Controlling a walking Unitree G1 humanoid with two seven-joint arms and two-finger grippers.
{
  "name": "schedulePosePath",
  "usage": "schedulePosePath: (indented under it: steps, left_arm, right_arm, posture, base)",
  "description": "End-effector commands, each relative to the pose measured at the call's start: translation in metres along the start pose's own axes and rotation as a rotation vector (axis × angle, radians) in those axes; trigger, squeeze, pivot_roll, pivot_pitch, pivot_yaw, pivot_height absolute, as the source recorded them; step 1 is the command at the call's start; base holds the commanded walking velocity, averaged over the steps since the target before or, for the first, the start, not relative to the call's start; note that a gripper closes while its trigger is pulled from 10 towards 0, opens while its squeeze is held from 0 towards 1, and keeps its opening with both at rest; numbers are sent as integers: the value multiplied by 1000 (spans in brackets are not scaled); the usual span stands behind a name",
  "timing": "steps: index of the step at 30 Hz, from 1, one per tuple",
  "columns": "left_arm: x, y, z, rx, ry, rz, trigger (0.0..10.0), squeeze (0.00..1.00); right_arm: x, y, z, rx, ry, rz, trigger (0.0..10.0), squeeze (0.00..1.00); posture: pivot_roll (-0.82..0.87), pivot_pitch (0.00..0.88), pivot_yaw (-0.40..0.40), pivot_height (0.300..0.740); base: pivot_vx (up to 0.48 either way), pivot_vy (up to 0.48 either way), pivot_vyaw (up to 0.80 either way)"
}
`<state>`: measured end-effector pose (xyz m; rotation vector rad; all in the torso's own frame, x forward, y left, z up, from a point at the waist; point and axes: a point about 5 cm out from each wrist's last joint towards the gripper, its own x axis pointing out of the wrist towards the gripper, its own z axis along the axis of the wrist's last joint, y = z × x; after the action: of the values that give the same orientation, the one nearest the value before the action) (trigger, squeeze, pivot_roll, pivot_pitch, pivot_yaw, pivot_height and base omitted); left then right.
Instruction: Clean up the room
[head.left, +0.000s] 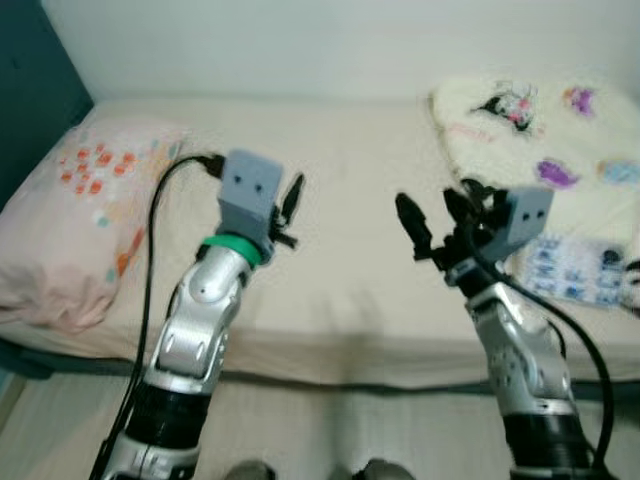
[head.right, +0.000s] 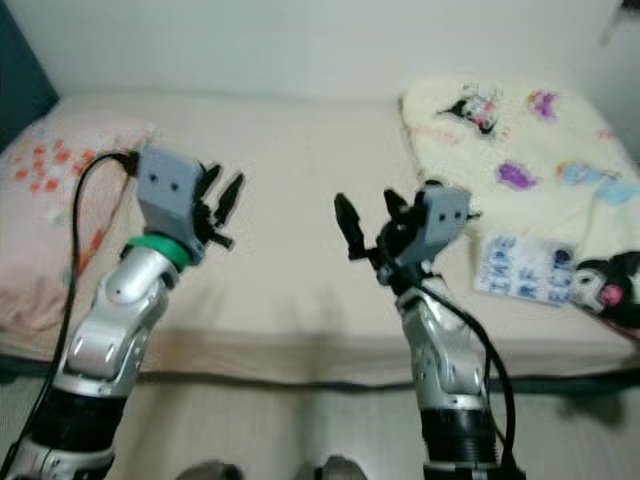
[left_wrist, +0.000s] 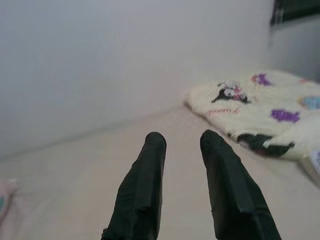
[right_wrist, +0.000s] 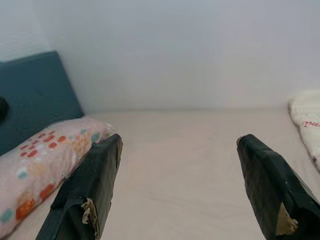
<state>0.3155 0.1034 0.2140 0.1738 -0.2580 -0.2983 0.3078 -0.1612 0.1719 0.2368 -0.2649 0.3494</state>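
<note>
A cream blanket (head.left: 540, 140) printed with cartoon figures and purple shapes lies rumpled at the far right corner of the bed (head.left: 350, 250), against the white wall (head.left: 300, 45). At its near edge is a white book with blue print (head.right: 525, 268), and just beside that, at the bed's right edge, lies a black and pink plush toy (head.right: 605, 283). At the opposite end a pink pillow (head.left: 75, 225) dotted with orange and teal rests near the left edge, beside a dark teal headboard (head.left: 35, 90). Between pillow and blanket the beige sheet lies flat and bare, a wide stretch running from the wall to the near edge of the bed, where a strip of pale floor (head.left: 340, 430) shows below. Both arms are raised over this middle stretch, well apart from each other and touching nothing. The left pincer (left_wrist: 182, 145) holds its fingers a narrow gap apart, pointing across the sheet toward the blanket. The right pincer (right_wrist: 180, 150) has its fingers spread wide, pointing toward the pillow and headboard. The left wrist view shows a dark frame (left_wrist: 295, 10) high on the wall above the blanket. The right wrist view shows worn, peeling tips on both black fingers (right_wrist: 90, 215).
</note>
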Motion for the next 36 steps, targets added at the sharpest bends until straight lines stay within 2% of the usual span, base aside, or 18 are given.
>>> schedulePosePath:
  steps: [1, 23, 32, 36]
  left_arm:
    - [-2, 0, -8, 4, 33, 1, 10000, 0]
    - [-2, -1, -10, 2, 43, 1, 10000, 0]
    - [1, 3, -13, -4, 74, 34, 10000, 0]
    - [1, 3, -13, -9, 78, 38, 10000, 0]
  right_arm:
    - [-1, 1, -4, 5, 19, 0, 10000, 0]
    - [-2, 0, -4, 2, 22, 2, 10000, 0]
    - [-2, 0, -4, 1, 20, 2, 10000, 0]
    - [-2, 0, -4, 2, 20, 1, 10000, 0]
  posture:
    - [-51, 0, 32, 740]
    - [-55, 0, 32, 740]
    - [-57, 0, 33, 740]
    - [-57, 0, 34, 740]
  base:
    - [0, -465, 0]
    - [0, -450, 0]
    - [0, 0, 0]
    - [0, 480, 0]
